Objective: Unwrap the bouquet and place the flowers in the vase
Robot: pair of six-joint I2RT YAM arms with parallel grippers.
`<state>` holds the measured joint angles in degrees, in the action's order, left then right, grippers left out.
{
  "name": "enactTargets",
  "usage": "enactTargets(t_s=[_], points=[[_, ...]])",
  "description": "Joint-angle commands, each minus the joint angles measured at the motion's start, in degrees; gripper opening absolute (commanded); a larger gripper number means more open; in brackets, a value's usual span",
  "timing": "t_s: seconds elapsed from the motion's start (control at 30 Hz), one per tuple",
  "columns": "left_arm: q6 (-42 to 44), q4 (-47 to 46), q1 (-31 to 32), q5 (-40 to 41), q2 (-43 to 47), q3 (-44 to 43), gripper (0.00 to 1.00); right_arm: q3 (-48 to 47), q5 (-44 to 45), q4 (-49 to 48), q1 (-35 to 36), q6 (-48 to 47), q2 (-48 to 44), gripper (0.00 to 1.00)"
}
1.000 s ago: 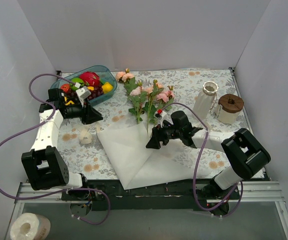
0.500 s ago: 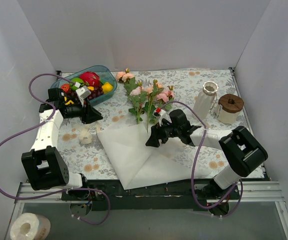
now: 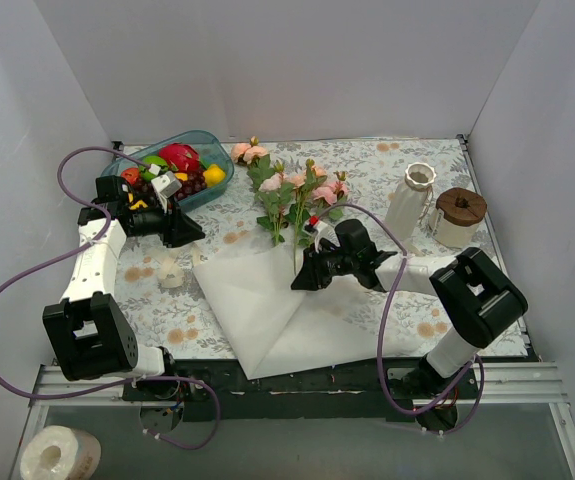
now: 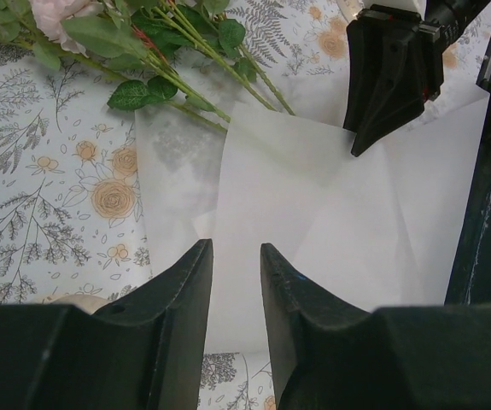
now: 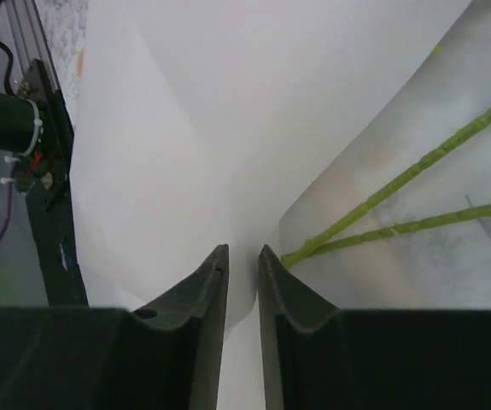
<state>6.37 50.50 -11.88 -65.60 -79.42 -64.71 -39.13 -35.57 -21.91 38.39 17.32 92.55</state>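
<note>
While left gripper (image 4: pixel 236 249) hangs parted—empty—right gripper (image 5: pixel 242 253) straddles white paper (image 5: pixel 168 128), grip unclear.

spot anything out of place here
The white wrapping paper lies partly folded over the stems, one corner hanging past the near table edge. A few peach roses lie apart from the other pink and peach roses, beside the teal bowl.

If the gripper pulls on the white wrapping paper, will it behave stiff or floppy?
Probably floppy: the paper lies in soft folds and is translucent over the stems. It looks light, so it may slide and drag the flowers with it.
</note>
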Motion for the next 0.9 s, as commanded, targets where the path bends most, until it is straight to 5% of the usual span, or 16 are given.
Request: enactTargets(t_s=[0.0, 0.1, 0.3, 0.57, 0.7, 0.73, 0.8, 0.87], points=[[-0.83, -1.45, -0.34, -1.02, 1.55, -1.65, 0.29, -4.18, -2.66, -3.05, 0.89, 1.84, -0.7, 0.21], [-3.63, -3.12, -0.25, -1.11, 1.63, -2.35, 0.29, -8.74, -2.05, 0.63, 2.47, 0.79, -1.93, 0.01], [-17.96, -9.81, -0.25, 3.1, -1.08, -7.35, 0.3, -18.16, 1.38, 8.46, 9.32, -1.23, -3.17, 0.01], [-23.85, -3.48, -0.69, 9.44, -8.21, -24.76, 0.31, -34.48, 8.49, 16.45, 21.8, -3.7, 4.37, 0.03], [-28.86, -5.84, -1.3, 11.9, -7.86, -27.57, 0.33, -42.13, 11.31, 20.5, 25.76, -4.75, 11.32, 0.3], [-30.52, -8.03, -1.74, 12.69, -7.16, -27.58, 0.33, -43.9, 11.84, 22.16, 26.81, -5.01, 12.81, 0.5], [-33.16, -9.45, -2.27, 14.71, -6.63, -27.66, 0.34, -48.64, 14.11, 26.2, 27.35, -6.24, 15.98, 0.74], [-34.75, -11.21, -2.71, 17.95, -6.19, -27.93, 0.37, -50.16, 20.06, 31.39, 27.0, -8.34, 15.04, 0.82]])
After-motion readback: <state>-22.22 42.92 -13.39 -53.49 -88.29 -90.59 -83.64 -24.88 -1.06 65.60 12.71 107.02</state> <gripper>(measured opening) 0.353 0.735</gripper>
